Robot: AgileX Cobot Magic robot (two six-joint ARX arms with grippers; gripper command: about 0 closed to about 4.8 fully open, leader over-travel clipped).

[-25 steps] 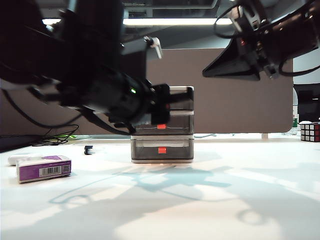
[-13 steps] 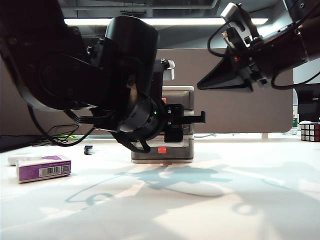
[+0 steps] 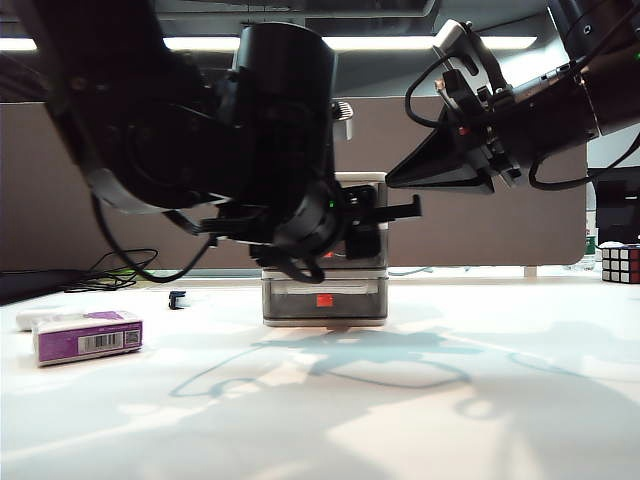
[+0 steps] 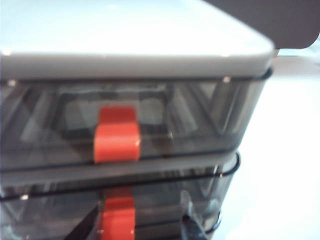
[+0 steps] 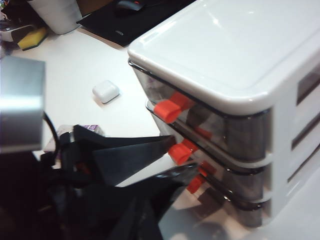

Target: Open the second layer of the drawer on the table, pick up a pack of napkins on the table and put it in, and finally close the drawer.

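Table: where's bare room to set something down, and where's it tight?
Free: the table in front of the drawer, and its right side out to the cube. Crowded: the drawer front, where the left gripper hangs with the right gripper above. The pack of napkins takes the left edge.

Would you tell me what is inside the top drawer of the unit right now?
Through the smoky front of the top drawer, behind its red-orange tab, only the drawer's own moulded ribs show; no object is visible. The left wrist view is blurred and the back is dim, so small contents cannot be excluded.
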